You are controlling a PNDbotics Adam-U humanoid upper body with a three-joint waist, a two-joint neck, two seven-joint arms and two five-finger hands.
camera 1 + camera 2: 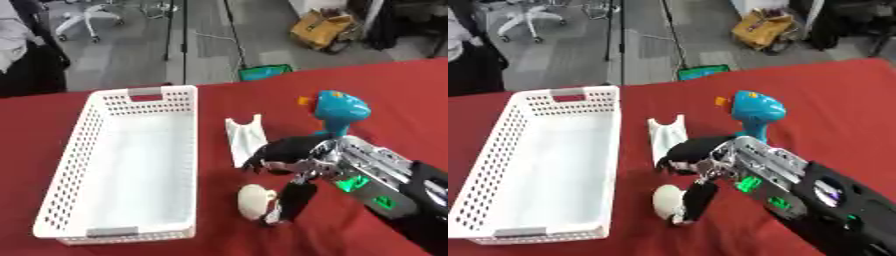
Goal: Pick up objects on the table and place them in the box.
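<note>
While the robot hand (293, 167) hovers, a cream object (255, 200) lies just below.

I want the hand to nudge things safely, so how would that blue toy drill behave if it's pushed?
The blue toy drill looks like moulded plastic, so probably stiff and light. It stands upright with a bulky head over a narrower handle, so a push up high would likely tip it. Its surface looks smooth and might slip in the right hand.

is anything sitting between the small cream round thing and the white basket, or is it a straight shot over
Nothing visible blocks it. Only bare red tablecloth lies between the small cream round object and the white perforated plastic basket. The white curved plastic piece lies farther back, and the right hand reaches in from the opposite side.
</note>
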